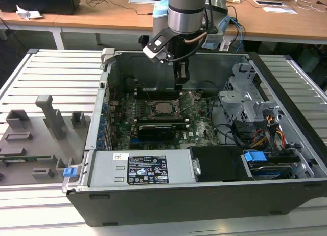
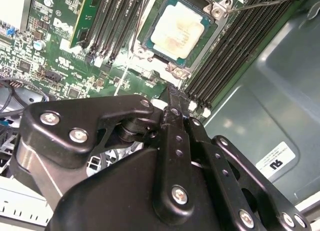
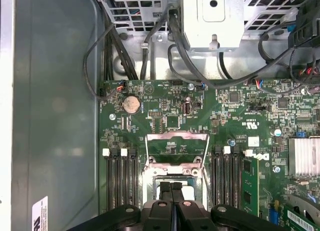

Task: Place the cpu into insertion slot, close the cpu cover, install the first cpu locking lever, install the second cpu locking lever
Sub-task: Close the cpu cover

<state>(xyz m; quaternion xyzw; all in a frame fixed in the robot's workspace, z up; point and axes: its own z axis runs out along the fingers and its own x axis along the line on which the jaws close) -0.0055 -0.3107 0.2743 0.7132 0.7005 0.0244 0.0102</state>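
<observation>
The cpu point(image 2: 180, 28), a square chip with a pale metal top, lies seated in the insertion slot point(image 2: 151, 41) on the green board; in the exterior view the cpu point(image 1: 163, 107) sits mid-case. The cpu cover point(image 3: 176, 137), a silvery frame with a large window, stands swung open away from the slot, board showing through it. My gripper point(image 3: 172, 187) is shut with its black fingers pressed together and nothing between them, its tip point(image 2: 173, 93) in the air above the board, near the slot's rim at the cover's hinged edge. A thin lever rod point(image 2: 260, 3) sticks out past the slot's corner.
Black memory slots point(image 3: 120, 176) flank the socket on both sides. Cables point(image 3: 125, 61) and a metal drive cage point(image 1: 245, 100) crowd the case on the exterior view's right. A long black card point(image 1: 159, 130) and the power supply point(image 1: 145, 169) lie nearer the front.
</observation>
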